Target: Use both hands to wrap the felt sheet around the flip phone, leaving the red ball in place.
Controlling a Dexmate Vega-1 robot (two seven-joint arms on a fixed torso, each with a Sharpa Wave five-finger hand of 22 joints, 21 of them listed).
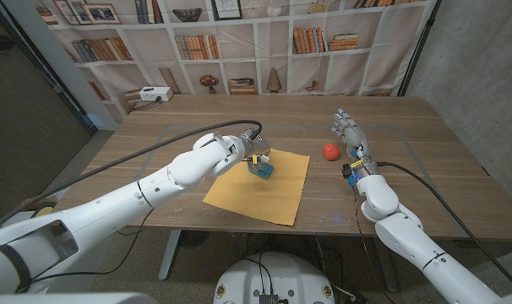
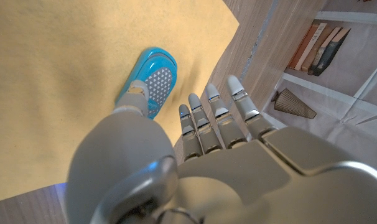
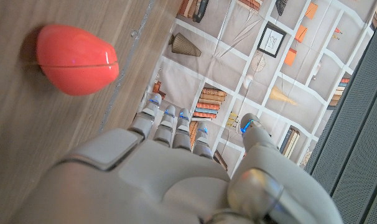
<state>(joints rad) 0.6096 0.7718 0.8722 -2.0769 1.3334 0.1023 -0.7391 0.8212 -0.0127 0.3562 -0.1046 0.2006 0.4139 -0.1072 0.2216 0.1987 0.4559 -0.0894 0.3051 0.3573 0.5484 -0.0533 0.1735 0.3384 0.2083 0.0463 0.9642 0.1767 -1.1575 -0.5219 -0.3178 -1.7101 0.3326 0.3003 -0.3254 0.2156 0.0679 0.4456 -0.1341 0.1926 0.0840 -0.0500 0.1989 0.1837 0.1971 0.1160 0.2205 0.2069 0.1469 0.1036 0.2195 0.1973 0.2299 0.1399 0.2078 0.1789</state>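
Centrally, blue phone (image 1: pixel 261 168) touched by left hand's (image 1: pixel 249 150) thumb on yellow felt (image 1: pixel 260 187), fingers spread, right hand (image 1: pixel 349 135) held open, empty, ball (image 1: pixel 330 151) just beside it.

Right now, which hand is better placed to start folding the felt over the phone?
Left. The left hand hovers over the felt sheet beside the flip phone; the right hand stands off the sheet near the red ball.

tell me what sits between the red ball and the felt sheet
Only bare wooden table: in the head view, nothing lies between the red ball and the near edge of the felt sheet.
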